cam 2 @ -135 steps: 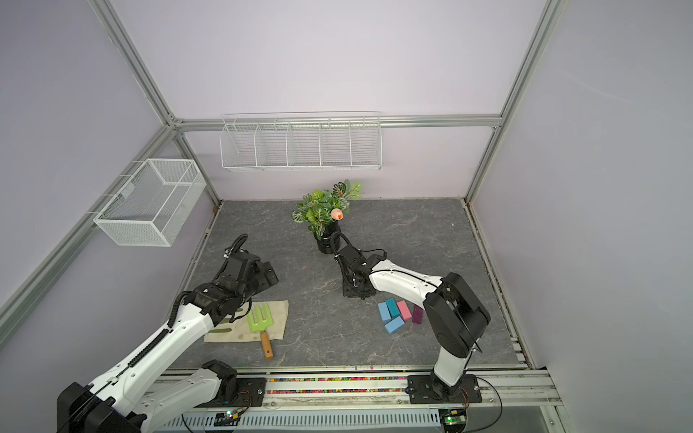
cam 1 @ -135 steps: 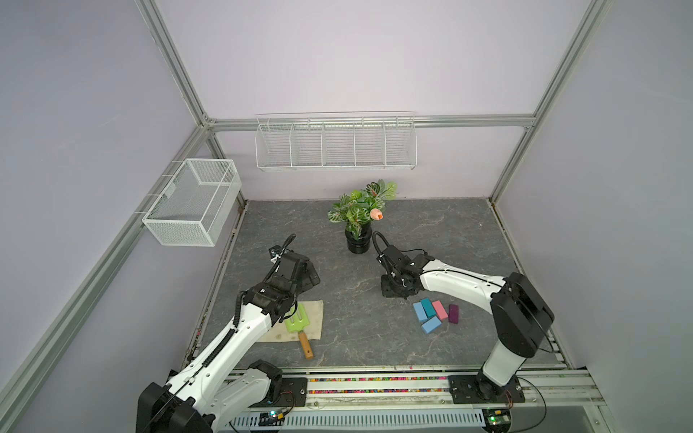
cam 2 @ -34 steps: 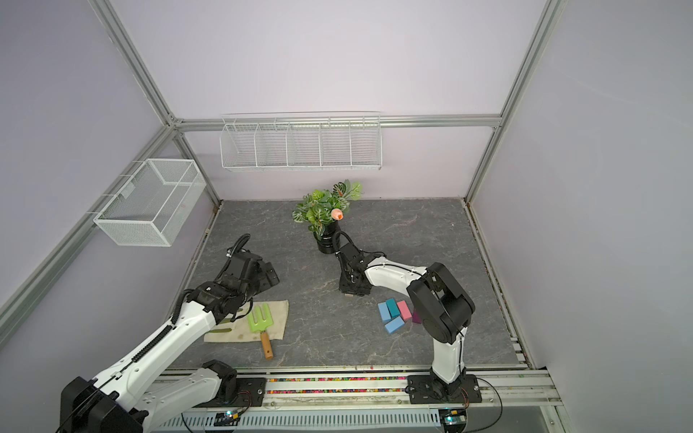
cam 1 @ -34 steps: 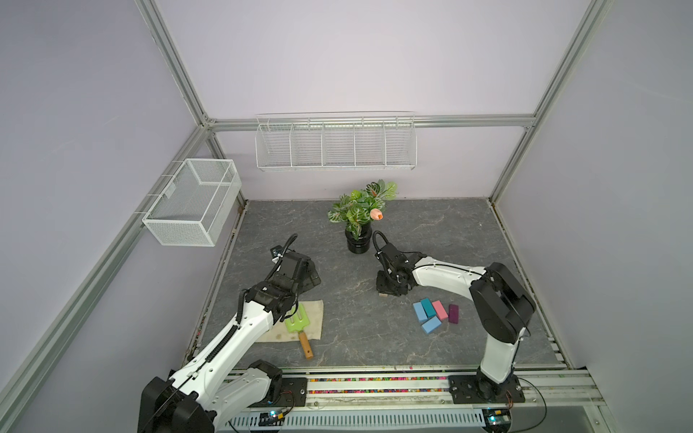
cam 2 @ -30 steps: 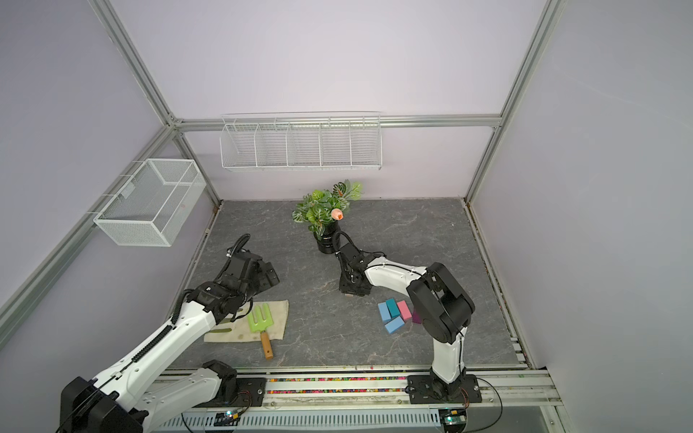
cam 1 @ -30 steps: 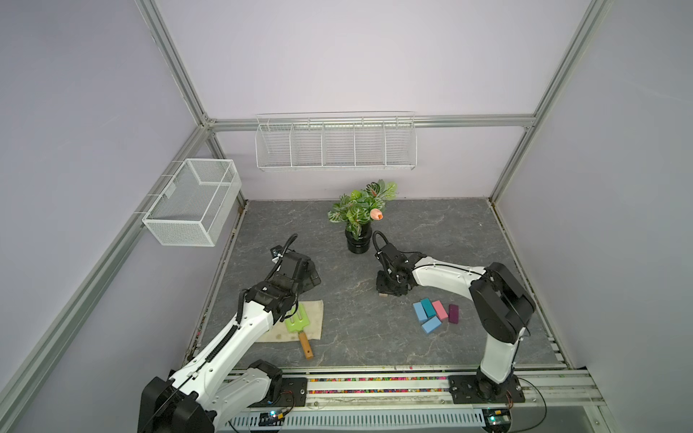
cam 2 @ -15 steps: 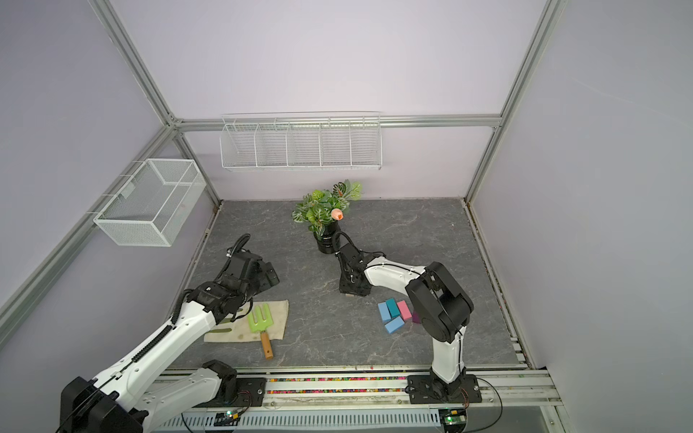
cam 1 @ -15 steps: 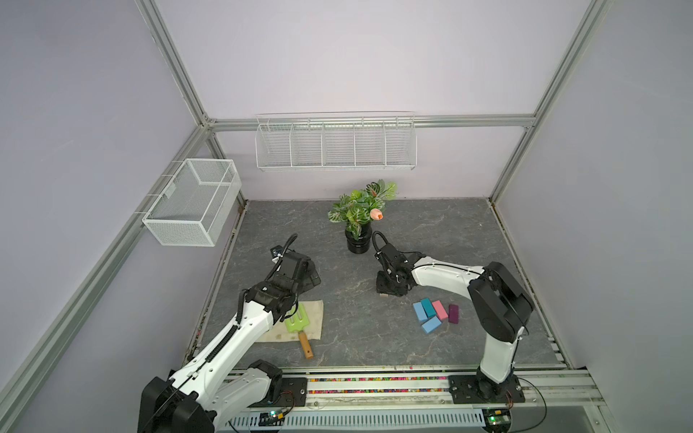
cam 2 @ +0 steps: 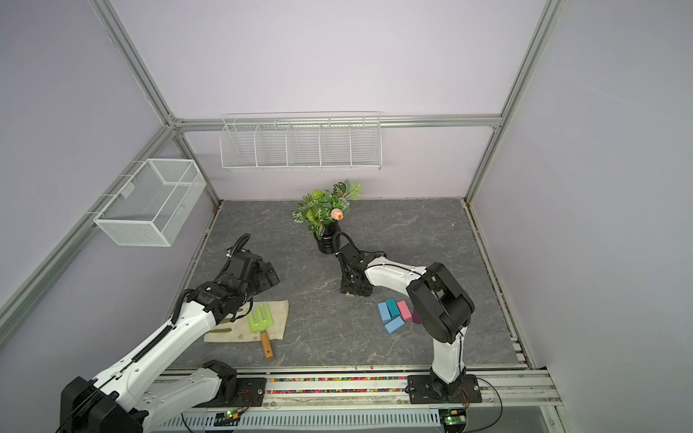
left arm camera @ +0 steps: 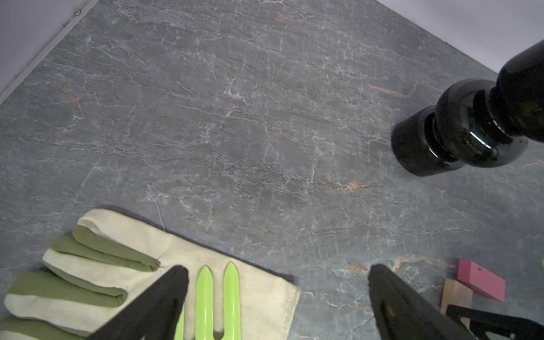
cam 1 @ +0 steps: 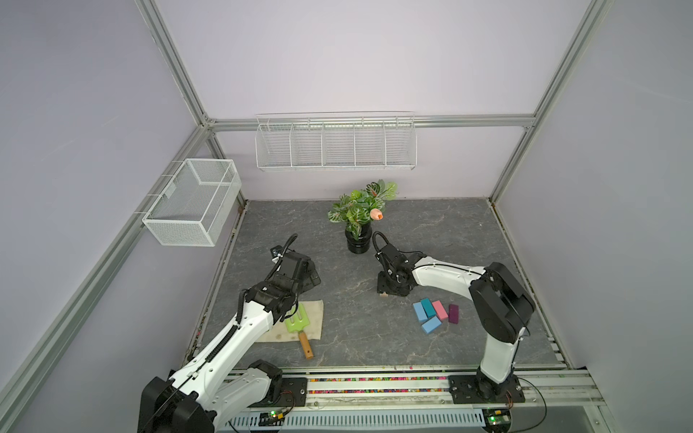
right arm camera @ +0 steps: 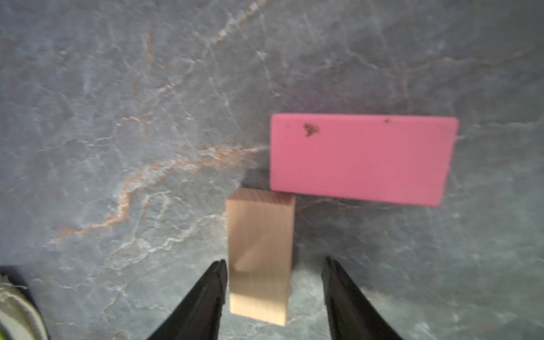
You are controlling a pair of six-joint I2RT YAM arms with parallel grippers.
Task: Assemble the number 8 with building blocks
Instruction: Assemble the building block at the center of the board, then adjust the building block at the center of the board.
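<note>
Both arms rise from the front rail (cam 1: 375,391) and reach out over the grey, marble-veined bench (cam 1: 431,225). Nearest the rail on the robot's left lies a cream and green fabric glove (left arm camera: 117,250), with a bright green garden fork (cam 1: 298,324) with a wooden handle resting on it. On the robot's right, five loose blocks (cam 1: 426,308) lie flat and bunched: two light blue, one teal, one pink, one dark purple. The left end effector (left arm camera: 278,267) hangs just beyond the glove, jaws wide apart with nothing between them. Just beyond the bunch the right arm bends low. The right end effector (right arm camera: 275,260) points down at the bench, jaws apart astride a tan block (right arm camera: 259,256). One finger (right arm camera: 212,282) lies at the block's edge and the other stands clear. The tan block's short end meets the long edge of a second pink block (right arm camera: 362,159), forming an L. Both are flat, matte rectangles. Farther back a potted plant (cam 1: 360,225) in a glossy black pot stands close to the right wrist. A wire mesh basket (cam 1: 193,202) and a white wire shelf (cam 1: 335,142) hang on the walls.
</note>
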